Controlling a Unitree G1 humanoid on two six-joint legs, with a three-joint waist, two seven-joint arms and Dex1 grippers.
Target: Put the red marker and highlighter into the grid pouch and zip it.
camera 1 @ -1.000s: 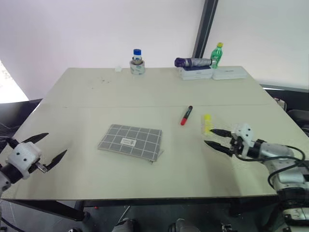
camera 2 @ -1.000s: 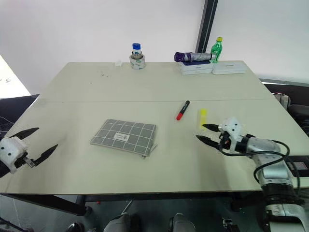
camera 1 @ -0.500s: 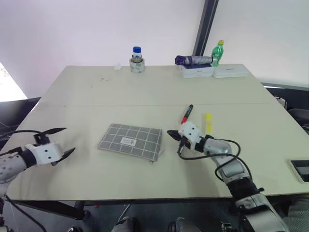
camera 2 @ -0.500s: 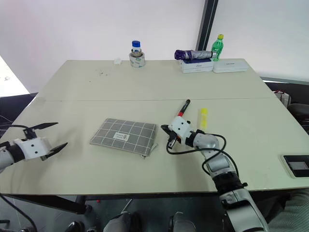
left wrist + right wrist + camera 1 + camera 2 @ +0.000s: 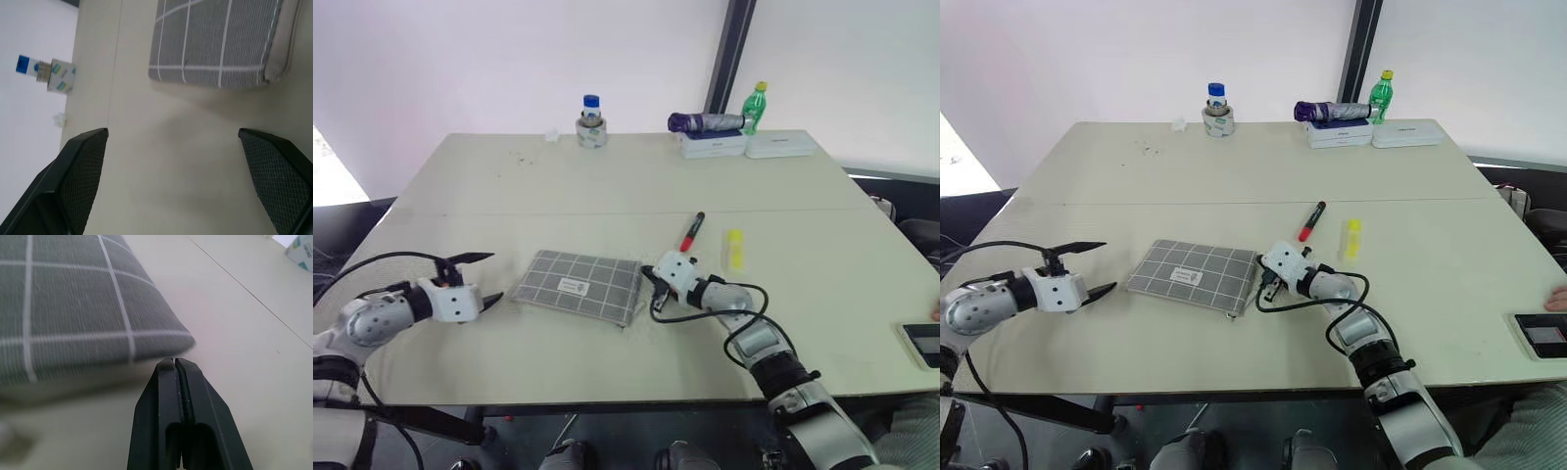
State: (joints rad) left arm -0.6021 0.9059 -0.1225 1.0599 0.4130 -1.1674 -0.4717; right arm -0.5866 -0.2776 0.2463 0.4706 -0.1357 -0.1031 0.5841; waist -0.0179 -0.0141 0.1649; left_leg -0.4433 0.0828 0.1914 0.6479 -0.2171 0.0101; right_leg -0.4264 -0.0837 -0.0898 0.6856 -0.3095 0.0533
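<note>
The grid pouch [image 5: 578, 283] lies flat near the table's middle, grey with white lines and a small white label. The red marker [image 5: 691, 233] and the yellow highlighter [image 5: 734, 250] lie on the table to its right, apart from each other. My right gripper [image 5: 649, 280] is shut, its fingertips [image 5: 173, 363] right at the pouch's right edge [image 5: 88, 323]; nothing shows between them. My left gripper [image 5: 487, 278] stands open just left of the pouch, pointing at its left end [image 5: 220, 44], with bare table between its fingers [image 5: 80, 176].
At the table's far edge stand a blue-capped bottle in a tape roll [image 5: 592, 125], a folded purple umbrella [image 5: 705, 124] on white boxes and a green bottle [image 5: 757, 106]. A dark flat device [image 5: 922, 343] and a person's hand [image 5: 1555, 297] are at the right edge.
My right gripper moved left from beside the highlighter to the pouch's right edge and shut. My left gripper came in toward the pouch's left end, rolling as it went, and stayed open.
</note>
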